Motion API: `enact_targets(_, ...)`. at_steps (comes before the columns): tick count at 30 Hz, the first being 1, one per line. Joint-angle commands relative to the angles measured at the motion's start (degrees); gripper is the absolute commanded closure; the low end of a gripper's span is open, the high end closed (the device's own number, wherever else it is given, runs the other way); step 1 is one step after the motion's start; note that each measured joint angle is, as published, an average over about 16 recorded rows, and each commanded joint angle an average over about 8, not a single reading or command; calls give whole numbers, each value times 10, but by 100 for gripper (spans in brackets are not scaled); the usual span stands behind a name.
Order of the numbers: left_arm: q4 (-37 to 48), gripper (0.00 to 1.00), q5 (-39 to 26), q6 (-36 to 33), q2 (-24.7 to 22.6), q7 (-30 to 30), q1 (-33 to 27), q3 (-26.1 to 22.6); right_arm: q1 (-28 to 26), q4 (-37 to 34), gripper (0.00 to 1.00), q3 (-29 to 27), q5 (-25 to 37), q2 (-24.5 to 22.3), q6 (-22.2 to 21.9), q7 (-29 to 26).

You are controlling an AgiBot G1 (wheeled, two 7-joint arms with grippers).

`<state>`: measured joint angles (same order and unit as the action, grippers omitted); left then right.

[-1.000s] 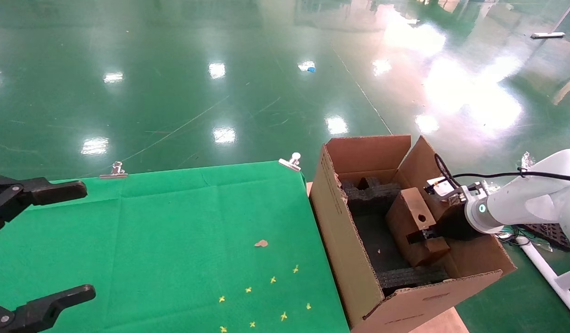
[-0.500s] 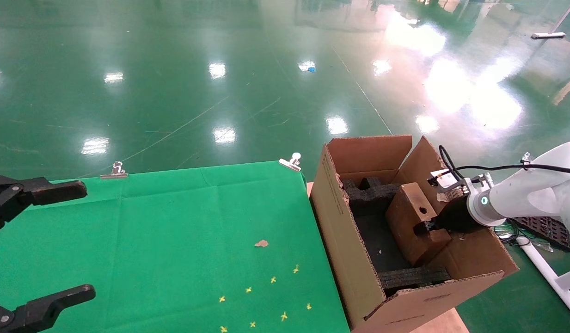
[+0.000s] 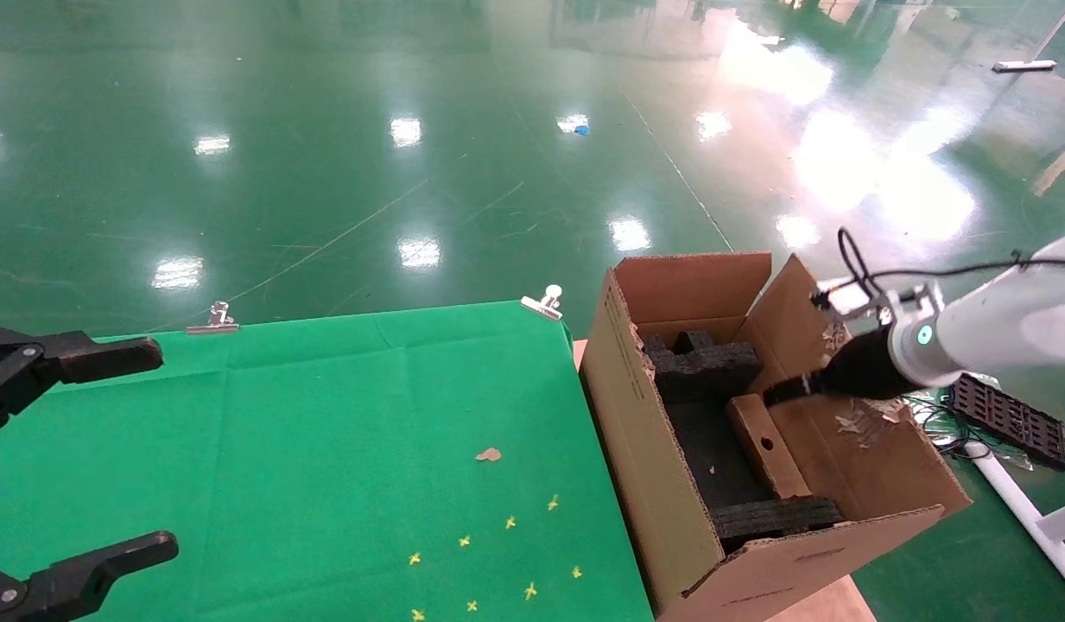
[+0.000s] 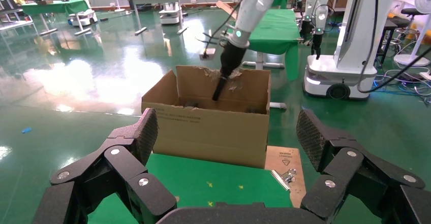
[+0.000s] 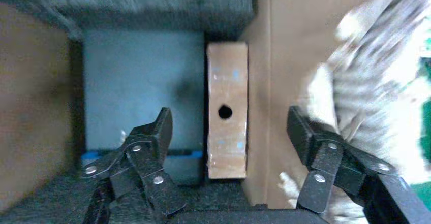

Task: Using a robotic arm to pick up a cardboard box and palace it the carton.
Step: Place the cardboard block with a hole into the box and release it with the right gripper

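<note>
A: Looking now, the right pincer (image 3: 778, 396) is lifted, jaws wide apart and empty; half a second ago it gripped the cardboard box (image 3: 763, 445).

B: Yes, the box stands inside the carton (image 3: 644, 449), against its right wall. Placement seems complete.

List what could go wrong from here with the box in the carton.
1. The cardboard box stands on edge against the carton wall with open floor beside it; it might tip over.
2. The open right gripper hangs just above the box, beside the torn inner wall; a careless retreat could snag the peeling paper.
3. The left gripper is parked over the green table, so it poses little risk.
</note>
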<state>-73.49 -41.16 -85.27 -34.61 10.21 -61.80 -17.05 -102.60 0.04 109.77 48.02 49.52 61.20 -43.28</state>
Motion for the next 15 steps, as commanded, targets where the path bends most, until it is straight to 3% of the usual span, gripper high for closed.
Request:
enact_targets(1,0,0,0,0,0,0,0,0,-15,1,0,1,1,-2,11,1)
enact_targets(7,0,0,0,0,0,0,0,0,-110,9,0,0,1,-10,68,34)
enact_targets(15,0,0,0,0,0,0,0,0,-217,12,0,-3,-1,-13,87,91)
